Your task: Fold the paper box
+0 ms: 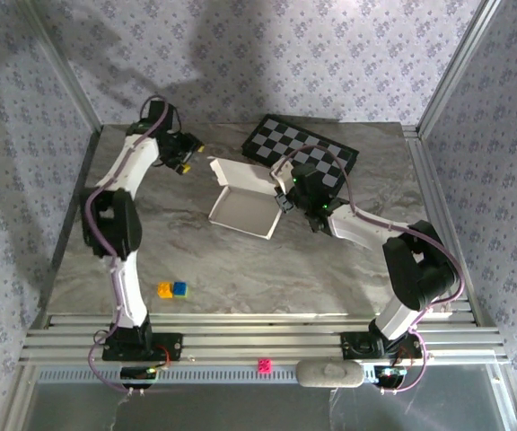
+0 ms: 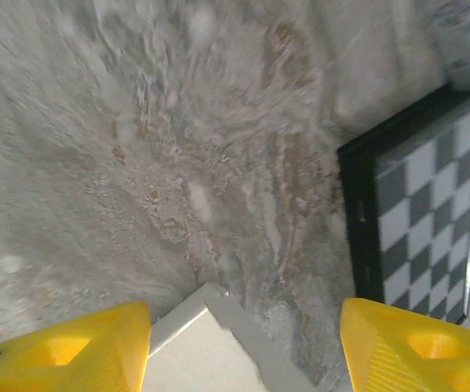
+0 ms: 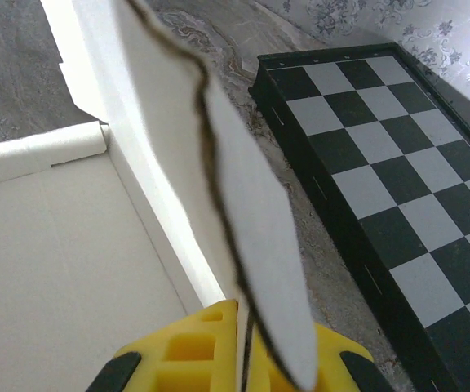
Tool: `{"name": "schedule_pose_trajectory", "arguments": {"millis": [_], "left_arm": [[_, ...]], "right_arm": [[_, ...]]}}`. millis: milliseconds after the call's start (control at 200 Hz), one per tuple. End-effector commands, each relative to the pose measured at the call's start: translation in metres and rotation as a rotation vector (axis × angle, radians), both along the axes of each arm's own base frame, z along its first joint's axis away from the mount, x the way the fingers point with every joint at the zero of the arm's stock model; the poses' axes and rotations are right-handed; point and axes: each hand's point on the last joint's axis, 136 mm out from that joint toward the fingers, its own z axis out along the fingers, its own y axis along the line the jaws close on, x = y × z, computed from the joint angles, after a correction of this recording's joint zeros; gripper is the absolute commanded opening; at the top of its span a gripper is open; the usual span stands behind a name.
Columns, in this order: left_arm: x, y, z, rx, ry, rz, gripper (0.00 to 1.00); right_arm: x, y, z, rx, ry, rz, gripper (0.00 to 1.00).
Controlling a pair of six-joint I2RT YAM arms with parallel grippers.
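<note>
**Paper box** point(image 1: 243, 205): plain white thin cardboard, partly folded. It forms a shallow rectangular tray, open side up, with its base flat on the table point(image 1: 240, 265) at the far middle, just beside the checkered board point(image 1: 276, 139). The low side walls stand upright. A broad panel rises at the far side. The side flap nearest the board stands on edge, slightly wavy, pinched in the right gripper point(image 3: 243, 327).

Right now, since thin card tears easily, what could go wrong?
The right fingers pinch one thin flap of the paper box; a hard pull could tear it. The left fingers stand open around a box corner, gripping nothing, so the box may slide. The chessboard lies close beside the flap and could be knocked.
</note>
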Motion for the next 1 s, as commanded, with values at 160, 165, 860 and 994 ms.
{"name": "schedule_pose_trajectory", "arguments": {"millis": [160,165,860,994], "left_arm": [[0.005,-0.051,0.014,-0.175,0.051,-0.063,0.62],[0.005,-0.051,0.014,-0.177,0.052,-0.061,0.62],[-0.027,-0.083,0.005,-0.326,0.086,0.008,0.4],[-0.029,-0.088,0.007,-0.351,0.096,0.012,0.32]], "right_arm": [[-0.003,0.0,-0.009,-0.038,0.029,0.035,0.0],[-0.003,0.0,-0.009,-0.038,0.028,0.035,0.0],[0.011,0.008,-0.011,-0.039,0.022,0.022,0.0],[0.011,0.009,-0.01,-0.042,0.017,0.019,0.0]]}}
